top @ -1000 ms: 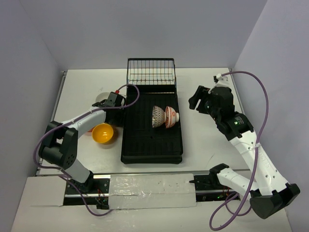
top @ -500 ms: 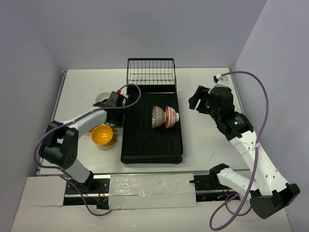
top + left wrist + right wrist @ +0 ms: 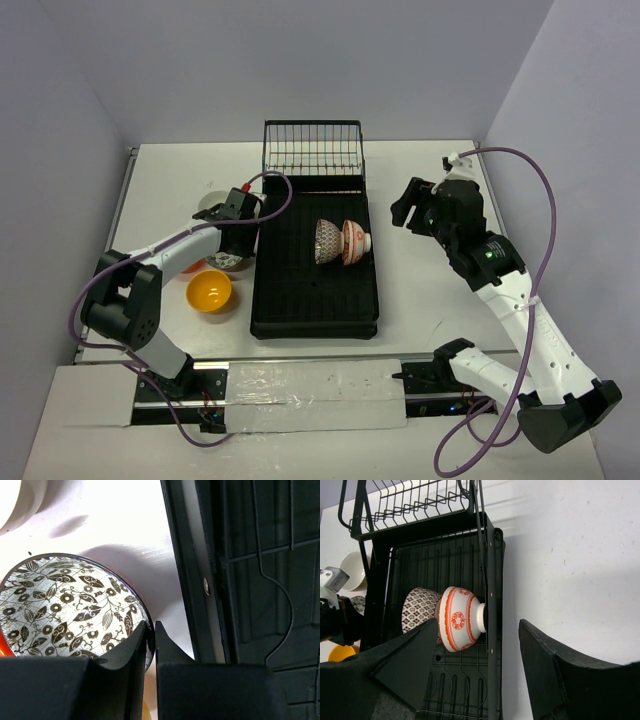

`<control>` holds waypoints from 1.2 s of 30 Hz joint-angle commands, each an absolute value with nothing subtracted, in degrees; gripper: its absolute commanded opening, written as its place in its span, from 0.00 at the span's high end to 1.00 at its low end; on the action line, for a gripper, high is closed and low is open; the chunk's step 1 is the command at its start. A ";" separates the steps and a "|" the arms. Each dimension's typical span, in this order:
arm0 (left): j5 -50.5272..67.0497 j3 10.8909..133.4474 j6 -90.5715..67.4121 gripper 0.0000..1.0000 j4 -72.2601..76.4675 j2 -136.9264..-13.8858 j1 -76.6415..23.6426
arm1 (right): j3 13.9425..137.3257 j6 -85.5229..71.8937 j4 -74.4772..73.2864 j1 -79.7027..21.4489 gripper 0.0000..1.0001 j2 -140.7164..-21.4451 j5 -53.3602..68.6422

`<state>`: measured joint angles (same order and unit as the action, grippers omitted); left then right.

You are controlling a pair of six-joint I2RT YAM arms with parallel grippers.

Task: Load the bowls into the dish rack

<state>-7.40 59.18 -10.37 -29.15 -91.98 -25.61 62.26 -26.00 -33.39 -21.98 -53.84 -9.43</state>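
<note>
My left gripper [image 3: 150,632] is shut on the rim of a grey leaf-patterned bowl [image 3: 65,607], one finger inside and one outside. In the top view this bowl [image 3: 228,263] sits just left of the black dish rack [image 3: 270,300], under the left gripper [image 3: 240,248]. A yellow-orange bowl [image 3: 209,291] lies nearer the front and a white bowl [image 3: 212,202] farther back. In the rack, a pinkish patterned bowl [image 3: 327,241] and a red-on-white bowl [image 3: 353,241] stand on edge. My right gripper [image 3: 408,212] hangs open and empty to the right of the rack.
The rack's upright wire basket [image 3: 312,148] stands at its far end. A sliver of a red-orange bowl [image 3: 4,650] shows beside the patterned one. The rack's raised side wall [image 3: 192,580] runs close to the right of my left fingers.
My left gripper has closed on the patterned bowl's rim. The yellow-orange bowl has slid toward the front, uncovering the patterned bowl. The right arm has not moved.
</note>
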 commanded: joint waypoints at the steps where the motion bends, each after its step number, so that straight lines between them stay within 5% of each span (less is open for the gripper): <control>1: -5.10 61.26 -11.69 0.90 -28.65 -92.20 -25.84 | 61.88 -25.49 -31.11 -22.41 0.27 -53.00 -10.55; 8: -3.61 61.26 -12.04 1.00 -28.92 -89.57 -25.84 | 62.05 -25.49 -31.29 -22.41 0.27 -53.09 -11.16; 36: 3.60 59.15 -15.82 1.00 -24.08 -71.46 -21.18 | 62.23 -25.58 -31.73 -22.41 0.27 -53.61 -11.87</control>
<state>1.48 58.81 -14.39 -29.12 -76.05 -22.06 62.26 -26.00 -33.43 -21.98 -53.84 -10.94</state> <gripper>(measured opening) 0.088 0.729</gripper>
